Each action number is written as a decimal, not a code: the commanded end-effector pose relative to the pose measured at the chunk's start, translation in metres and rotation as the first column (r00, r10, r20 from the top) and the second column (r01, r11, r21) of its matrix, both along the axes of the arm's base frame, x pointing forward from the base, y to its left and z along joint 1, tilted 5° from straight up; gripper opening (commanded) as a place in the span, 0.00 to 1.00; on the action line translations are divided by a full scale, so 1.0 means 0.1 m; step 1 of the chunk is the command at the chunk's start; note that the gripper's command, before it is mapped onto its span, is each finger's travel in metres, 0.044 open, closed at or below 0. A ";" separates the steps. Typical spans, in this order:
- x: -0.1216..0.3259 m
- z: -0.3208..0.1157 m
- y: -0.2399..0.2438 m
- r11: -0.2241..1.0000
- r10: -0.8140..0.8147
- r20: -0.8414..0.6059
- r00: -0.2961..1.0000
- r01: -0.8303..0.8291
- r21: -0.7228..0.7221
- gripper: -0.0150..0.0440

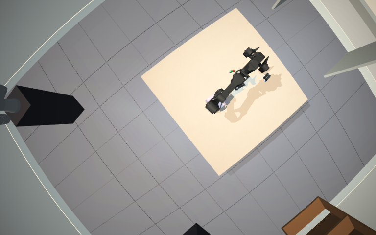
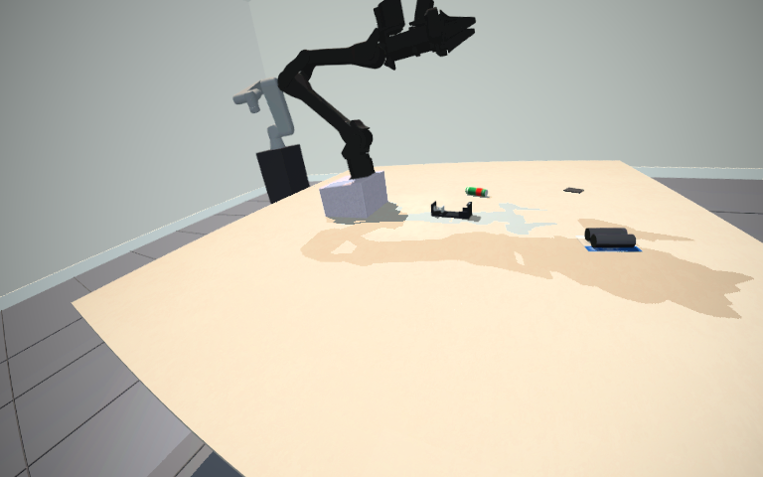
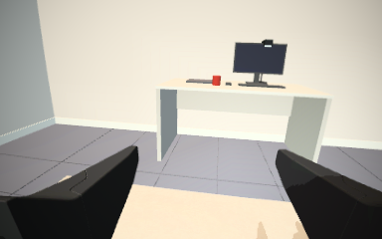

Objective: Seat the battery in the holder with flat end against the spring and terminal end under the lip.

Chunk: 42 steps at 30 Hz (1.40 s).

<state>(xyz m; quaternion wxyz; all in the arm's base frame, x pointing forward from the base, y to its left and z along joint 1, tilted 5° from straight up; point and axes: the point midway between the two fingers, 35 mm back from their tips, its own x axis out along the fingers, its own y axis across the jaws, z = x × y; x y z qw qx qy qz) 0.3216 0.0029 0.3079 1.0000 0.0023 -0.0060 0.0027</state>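
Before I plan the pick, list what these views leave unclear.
- Battery: too small in the exterior and top views to tell the flat end from the terminal end.
- Holder: spring and lip too small in the exterior view; the arm covers it from the top.
- Wrist view: the open end effector faces the room, so neither part shows.

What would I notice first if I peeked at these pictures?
The big black arm rearing high over the tan table, its gripper wide open and holding nothing. Below, a small green-and-red battery lies on the table just behind the black holder.
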 end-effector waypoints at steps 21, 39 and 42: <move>0.55 -2.27 0.51 -0.102 0.070 -0.862 0.502 -0.856 -0.507 0.66; 0.09 -3.34 0.69 -0.858 0.013 -0.999 -0.042 -0.513 0.011 0.66; 0.09 -3.34 0.69 -0.858 0.013 -0.999 -0.042 -0.513 0.011 0.66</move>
